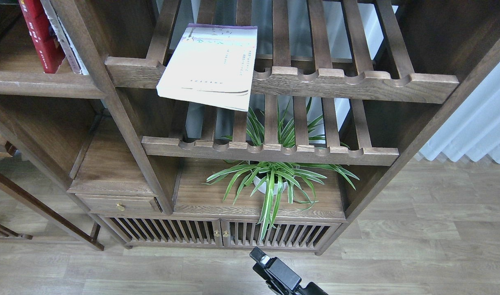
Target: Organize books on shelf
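Note:
The thin cream-white book [211, 63] lies flat on the upper slatted rack [348, 80], and its near corner overhangs the scalloped front rail. The red book [39, 35] stands at the top left on the solid dark-brown board shelf [37, 84]. A second book [65, 41] leans against its right side and shows only a grey-white edge, so I cannot tell whether it is the black-grey one. A black gripper [261, 259], which looks like my right one, shows at the bottom centre, low and far from the books. Its fingers cannot be told apart. My left gripper is out of view.
A second slatted rack [270, 149] sits below the first. A spider plant in a white pot [270, 182] stands on the cabinet top under it. A small drawer [119, 203] and slatted doors [217, 233] are lower down. There is wood floor in front and a white curtain [475, 127] at the right.

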